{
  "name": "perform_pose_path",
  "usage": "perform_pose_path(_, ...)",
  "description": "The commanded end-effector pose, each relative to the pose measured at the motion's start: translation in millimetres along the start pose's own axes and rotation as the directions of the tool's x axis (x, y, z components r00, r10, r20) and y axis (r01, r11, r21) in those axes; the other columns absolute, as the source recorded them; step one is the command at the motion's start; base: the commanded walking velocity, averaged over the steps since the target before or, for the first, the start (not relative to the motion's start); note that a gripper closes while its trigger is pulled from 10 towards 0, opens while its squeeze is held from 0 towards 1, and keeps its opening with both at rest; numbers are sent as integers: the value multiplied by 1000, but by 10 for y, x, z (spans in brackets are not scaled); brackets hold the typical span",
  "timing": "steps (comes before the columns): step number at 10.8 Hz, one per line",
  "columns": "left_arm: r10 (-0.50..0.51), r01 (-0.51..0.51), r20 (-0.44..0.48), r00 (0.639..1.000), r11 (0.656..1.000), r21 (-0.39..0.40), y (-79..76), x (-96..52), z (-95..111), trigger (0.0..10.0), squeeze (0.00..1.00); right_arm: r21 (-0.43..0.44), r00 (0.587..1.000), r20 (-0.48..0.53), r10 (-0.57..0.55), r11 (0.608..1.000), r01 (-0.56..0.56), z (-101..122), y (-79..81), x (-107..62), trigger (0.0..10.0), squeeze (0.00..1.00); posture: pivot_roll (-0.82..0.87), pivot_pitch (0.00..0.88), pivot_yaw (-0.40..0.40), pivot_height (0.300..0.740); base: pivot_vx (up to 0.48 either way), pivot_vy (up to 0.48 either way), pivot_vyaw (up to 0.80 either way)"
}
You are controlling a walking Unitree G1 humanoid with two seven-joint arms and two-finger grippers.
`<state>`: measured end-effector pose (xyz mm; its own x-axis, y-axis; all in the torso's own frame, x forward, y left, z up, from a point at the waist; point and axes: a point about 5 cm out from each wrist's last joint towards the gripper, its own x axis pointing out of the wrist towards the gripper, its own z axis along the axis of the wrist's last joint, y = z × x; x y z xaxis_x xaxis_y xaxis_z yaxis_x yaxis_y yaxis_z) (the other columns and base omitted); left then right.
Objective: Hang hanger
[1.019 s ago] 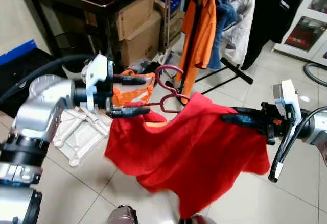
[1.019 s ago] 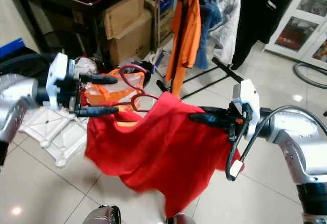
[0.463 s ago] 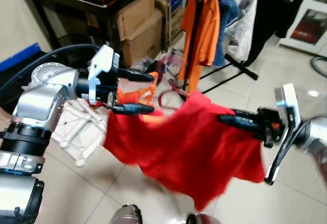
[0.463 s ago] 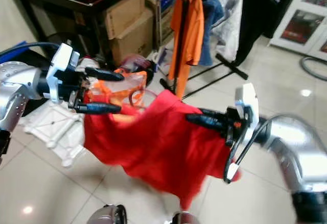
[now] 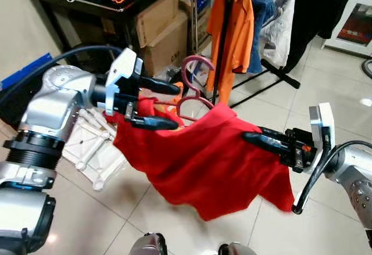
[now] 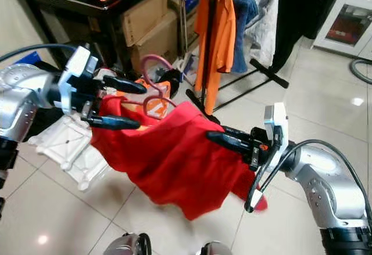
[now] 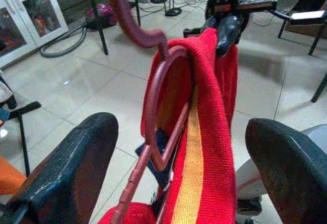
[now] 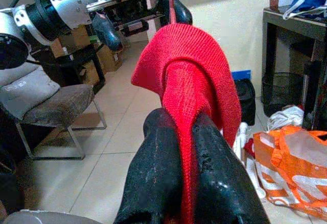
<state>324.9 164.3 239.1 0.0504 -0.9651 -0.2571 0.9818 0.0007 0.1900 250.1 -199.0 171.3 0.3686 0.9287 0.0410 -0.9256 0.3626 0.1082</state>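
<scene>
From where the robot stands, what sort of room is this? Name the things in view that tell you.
Probably a storage or laundry corner indoors: a clothes rack hung with an orange shirt, cardboard boxes under a dark table, and a tiled floor.

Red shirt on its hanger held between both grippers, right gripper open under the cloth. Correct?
Not quite. The right gripper is shut on the red shirt, cloth pinched between its fingers, as the right wrist view shows. The shirt is on its hanger, but the left gripper is open at the other end, not holding it.
</scene>
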Motion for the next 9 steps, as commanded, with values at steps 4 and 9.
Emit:
perform_pose_path(4, -4, 4, -60, 998, 1000, 2, 100, 29, 24, 10000, 0, -37, 998, 46, 44, 998, -42, 112, 122, 75, 0, 0, -124, 86, 98, 740, 0, 0, 0)
perform_pose_path(9, -37, 36, -41, 999, 999, -7, 138, 81, 43, 4784, 0, -103, 990, 1, 144, 984, -144, 243, 287, 177, 0, 0, -137, 69, 97, 740, 0, 0, 0)
